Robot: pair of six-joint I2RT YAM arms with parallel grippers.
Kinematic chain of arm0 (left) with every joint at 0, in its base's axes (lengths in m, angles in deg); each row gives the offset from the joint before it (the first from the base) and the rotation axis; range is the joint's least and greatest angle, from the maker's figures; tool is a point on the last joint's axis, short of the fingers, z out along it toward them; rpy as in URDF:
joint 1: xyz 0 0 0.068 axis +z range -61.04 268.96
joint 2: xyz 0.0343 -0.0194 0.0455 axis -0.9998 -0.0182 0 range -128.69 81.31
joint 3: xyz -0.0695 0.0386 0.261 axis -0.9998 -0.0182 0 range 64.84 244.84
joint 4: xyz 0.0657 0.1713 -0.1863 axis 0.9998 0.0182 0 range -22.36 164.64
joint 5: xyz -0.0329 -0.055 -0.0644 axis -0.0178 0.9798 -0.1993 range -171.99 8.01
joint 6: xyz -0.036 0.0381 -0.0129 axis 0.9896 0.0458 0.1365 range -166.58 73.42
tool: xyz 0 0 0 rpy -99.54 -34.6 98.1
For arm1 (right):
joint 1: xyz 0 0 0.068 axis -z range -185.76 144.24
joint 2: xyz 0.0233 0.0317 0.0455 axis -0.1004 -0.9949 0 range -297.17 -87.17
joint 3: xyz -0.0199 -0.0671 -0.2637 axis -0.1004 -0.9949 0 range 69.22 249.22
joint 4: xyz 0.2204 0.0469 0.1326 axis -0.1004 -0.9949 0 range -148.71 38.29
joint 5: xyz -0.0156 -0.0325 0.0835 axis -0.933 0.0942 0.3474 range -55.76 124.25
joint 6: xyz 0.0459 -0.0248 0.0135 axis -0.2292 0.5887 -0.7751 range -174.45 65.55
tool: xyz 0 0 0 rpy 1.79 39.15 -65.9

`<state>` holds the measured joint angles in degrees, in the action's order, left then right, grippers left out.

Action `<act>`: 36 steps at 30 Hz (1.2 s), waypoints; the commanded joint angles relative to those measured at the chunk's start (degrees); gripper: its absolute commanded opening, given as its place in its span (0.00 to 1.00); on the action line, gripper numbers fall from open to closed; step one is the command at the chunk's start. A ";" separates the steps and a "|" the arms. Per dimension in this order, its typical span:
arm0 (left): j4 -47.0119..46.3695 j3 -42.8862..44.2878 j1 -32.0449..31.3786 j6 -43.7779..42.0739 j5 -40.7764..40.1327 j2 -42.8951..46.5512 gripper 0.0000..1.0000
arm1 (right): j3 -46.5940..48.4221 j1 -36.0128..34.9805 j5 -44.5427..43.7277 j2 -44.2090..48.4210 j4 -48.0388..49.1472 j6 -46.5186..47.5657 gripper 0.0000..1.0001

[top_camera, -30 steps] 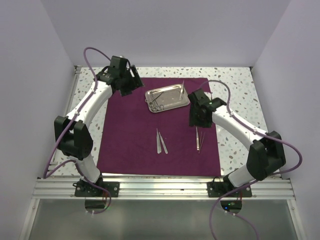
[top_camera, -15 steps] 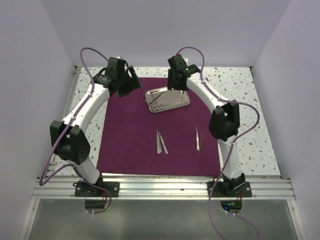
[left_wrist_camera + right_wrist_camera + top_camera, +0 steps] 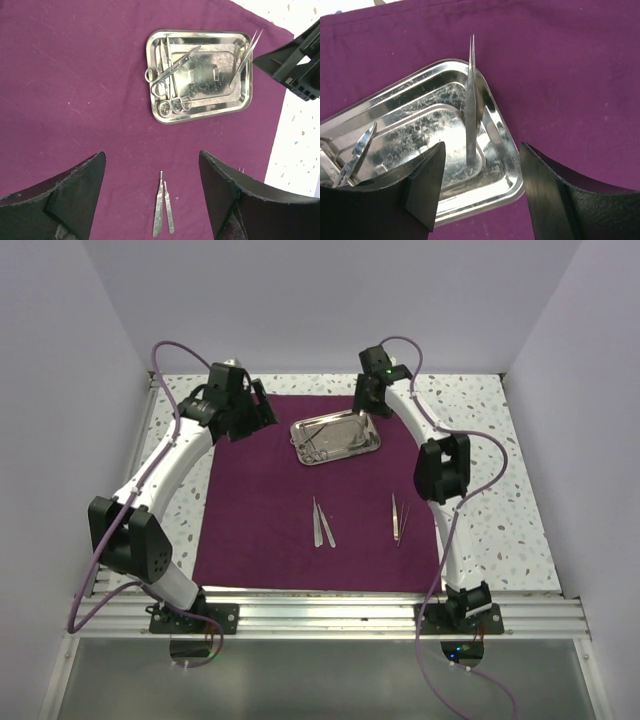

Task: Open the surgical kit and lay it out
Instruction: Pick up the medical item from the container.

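Presently: my right gripper (image 3: 481,152) spread wide, empty, poised over tweezers (image 3: 471,100) leaning tip-up on tray (image 3: 512,175) rim at 1 o'clock corner. Tray at 12 o'clock on cloth (image 3: 570,75). Tweezers likely light, stiff, slippery: pinch mid-shank. My left gripper (image 3: 152,165) wide, empty.

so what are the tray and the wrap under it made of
Tray: looks like polished steel, mirror-bright, with scuffed reflections on its floor. Wrap: seems to be cloth, matte dark purple, with a soft, slightly fuzzy surface and faint creases.
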<state>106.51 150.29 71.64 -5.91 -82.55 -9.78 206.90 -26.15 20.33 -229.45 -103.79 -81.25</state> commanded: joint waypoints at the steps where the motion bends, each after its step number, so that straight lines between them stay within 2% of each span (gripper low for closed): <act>1: 0.24 2.26 0.18 -2.08 -1.46 -1.19 0.79 | 2.50 -0.18 4.85 -2.30 2.32 1.32 0.64; 12: 1.64 5.34 0.18 -2.43 -3.31 -4.01 0.79 | 4.78 -0.10 6.97 -7.66 3.21 0.09 0.61; 15: 2.78 6.22 0.18 -2.96 -4.19 -4.27 0.79 | 5.57 -0.18 6.27 -9.67 3.03 -0.09 0.57; 16: 3.14 6.39 0.10 -3.05 -4.45 -4.27 0.79 | 5.66 -0.18 5.74 -10.03 2.68 0.09 0.54; 17: 3.66 6.48 0.18 -3.13 -4.63 -4.36 0.79 | 5.66 -0.18 3.91 -10.38 2.33 0.09 0.46; 19: 4.10 7.01 0.27 -3.40 -5.06 -4.54 0.79 | 6.10 -0.10 2.49 -11.44 1.28 0.52 0.38; 22: 5.33 7.98 0.36 -3.57 -5.77 -4.97 0.79 | 6.45 -0.10 0.64 -12.49 -0.13 0.97 0.06; 23: 5.51 8.33 0.53 -3.49 -5.77 -5.06 0.80 | 6.37 -0.01 0.47 -12.67 -0.31 1.05 0.01; 26: 6.21 8.68 0.88 -3.75 -6.12 -5.50 0.81 | 5.67 0.25 2.30 -11.89 -0.31 1.14 0.00; 27: 6.91 9.03 0.97 -4.71 -6.47 -5.85 0.82 | 5.40 0.34 3.27 -11.19 -0.05 1.23 0.00; 28: 8.05 9.82 0.97 -4.98 -8.13 -7.07 0.88 | 4.79 0.43 5.54 -10.22 0.48 1.49 0.00; 29: 10.58 11.30 0.97 -4.98 -9.62 -7.61 0.99 | 4.09 0.34 6.87 -7.25 1.00 1.50 0.00; 31: 11.23 11.93 0.97 -5.50 -12.44 -8.40 1.00 | 0.33 0.34 9.15 -3.29 2.15 1.15 0.00; 33: 8.69 11.93 0.89 -6.73 -12.63 -8.58 1.00 | -4.94 0.34 9.95 5.84 3.29 0.88 0.00; 35: 6.58 12.80 0.89 -7.44 -11.58 -10.07 1.00 | -16.36 0.34 10.22 13.48 6.36 0.88 0.00; 36: 6.48 13.33 0.80 -7.70 -11.05 -11.03 1.00 | -20.49 0.34 10.13 20.91 7.42 1.14 0.00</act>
<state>114.45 160.32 72.23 -10.92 -92.32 -19.14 193.05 -25.88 28.11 -225.60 -98.63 -80.75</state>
